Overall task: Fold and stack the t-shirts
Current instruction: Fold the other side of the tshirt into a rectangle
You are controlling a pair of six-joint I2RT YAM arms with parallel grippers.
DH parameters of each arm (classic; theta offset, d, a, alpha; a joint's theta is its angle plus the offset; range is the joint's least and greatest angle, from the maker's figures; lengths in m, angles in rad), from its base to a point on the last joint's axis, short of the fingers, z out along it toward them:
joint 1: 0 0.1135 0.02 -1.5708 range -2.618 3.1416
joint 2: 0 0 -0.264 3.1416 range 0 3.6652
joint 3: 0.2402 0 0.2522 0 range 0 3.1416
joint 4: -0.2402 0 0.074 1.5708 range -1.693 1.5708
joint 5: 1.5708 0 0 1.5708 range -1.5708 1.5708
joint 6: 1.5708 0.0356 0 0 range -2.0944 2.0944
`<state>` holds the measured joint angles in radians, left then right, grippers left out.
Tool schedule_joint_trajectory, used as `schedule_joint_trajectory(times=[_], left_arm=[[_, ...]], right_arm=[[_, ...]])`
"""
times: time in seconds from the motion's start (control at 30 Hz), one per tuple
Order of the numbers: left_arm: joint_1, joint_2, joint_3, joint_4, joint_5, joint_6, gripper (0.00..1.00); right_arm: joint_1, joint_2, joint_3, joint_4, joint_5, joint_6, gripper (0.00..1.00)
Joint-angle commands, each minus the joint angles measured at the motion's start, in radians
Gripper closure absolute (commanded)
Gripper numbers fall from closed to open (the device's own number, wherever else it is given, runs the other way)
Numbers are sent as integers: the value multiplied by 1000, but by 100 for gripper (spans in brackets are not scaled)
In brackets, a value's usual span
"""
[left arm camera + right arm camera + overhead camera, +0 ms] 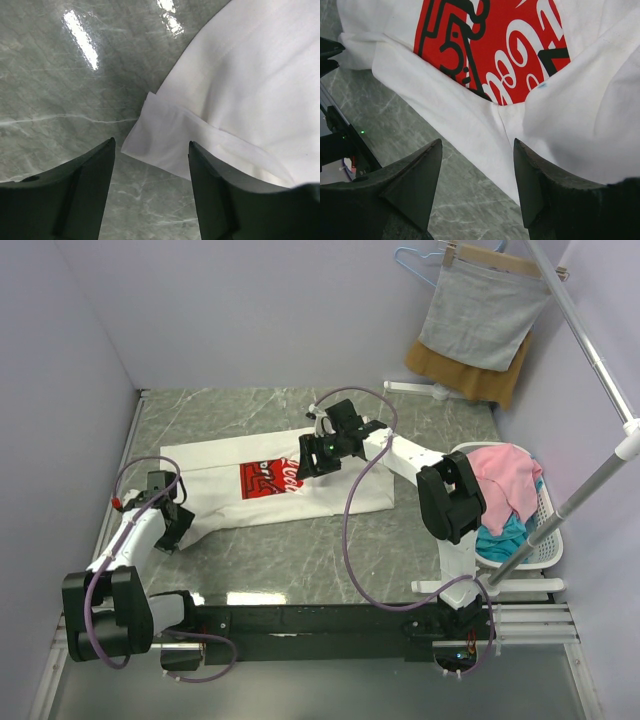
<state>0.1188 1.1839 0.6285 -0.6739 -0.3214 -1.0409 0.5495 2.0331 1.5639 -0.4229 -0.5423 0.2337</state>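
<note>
One white t-shirt (225, 480) lies spread across the marble table (300, 560), its red chest print (270, 478) with white lettering facing up. My left gripper (176, 526) hovers at the shirt's near left corner. In the left wrist view this gripper (151, 146) is open, and a folded white hem corner (165, 137) lies on the table below and between the fingertips (109, 147). My right gripper (306, 464) sits over the right edge of the print. Seen from its wrist, the right gripper (477, 144) is open above the shirt's edge (470, 125), holding nothing.
A white laundry basket (545, 540) with pink and teal clothes stands at the right, beside the right arm. A grey cloth (480, 315) and a mustard-brown cloth (470, 375) hang at the back right. A slanted rack pole (600, 370) crosses the right side. Walls close the left and back.
</note>
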Motion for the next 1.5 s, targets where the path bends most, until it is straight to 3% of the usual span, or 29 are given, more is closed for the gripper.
schedule_joint_trajectory(times=[0.0,0.1,0.13,0.27,0.47,0.6,0.83,1.1,1.13,1.17,1.2,1.23,1.3,1.37,1.47], left_arm=[[1,-15,7,-1,-24,-5,37],[1,2,-12,16,-19,-5,48],[1,6,-21,20,-21,-5,59],[-1,5,-23,39,-33,2,81],[1,19,-18,51,-31,16,99],[1,-7,16,14,-31,54,99],[1,-72,256,-139,-87,177,99],[1,91,404,-259,-171,334,99],[1,135,407,-254,-171,344,98],[-1,160,408,-260,-180,341,86],[1,181,404,-256,-185,340,64],[1,225,404,-248,-186,340,28],[1,264,408,-253,-212,309,6],[2,293,415,-248,-238,300,0],[1,287,444,-240,-263,303,1]], right_arm=[[-8,-19,27,-8,7,-16,34],[-8,-20,25,-8,15,-17,34],[-8,-19,27,-10,16,-19,34],[-8,-17,27,-11,16,-19,34],[-8,-17,24,-13,19,-20,34],[-7,-17,24,-14,24,-20,34],[-11,-7,25,-17,27,-20,34],[-10,-4,28,-22,25,-20,34],[-8,-4,27,-22,25,-22,34],[-10,-5,28,-22,27,-22,34],[-10,-4,28,-24,28,-23,34],[-8,-4,28,-27,33,-23,34],[-10,-5,30,-30,39,-28,34],[-10,-5,33,-34,45,-30,34],[-11,-14,31,-42,74,-37,34]])
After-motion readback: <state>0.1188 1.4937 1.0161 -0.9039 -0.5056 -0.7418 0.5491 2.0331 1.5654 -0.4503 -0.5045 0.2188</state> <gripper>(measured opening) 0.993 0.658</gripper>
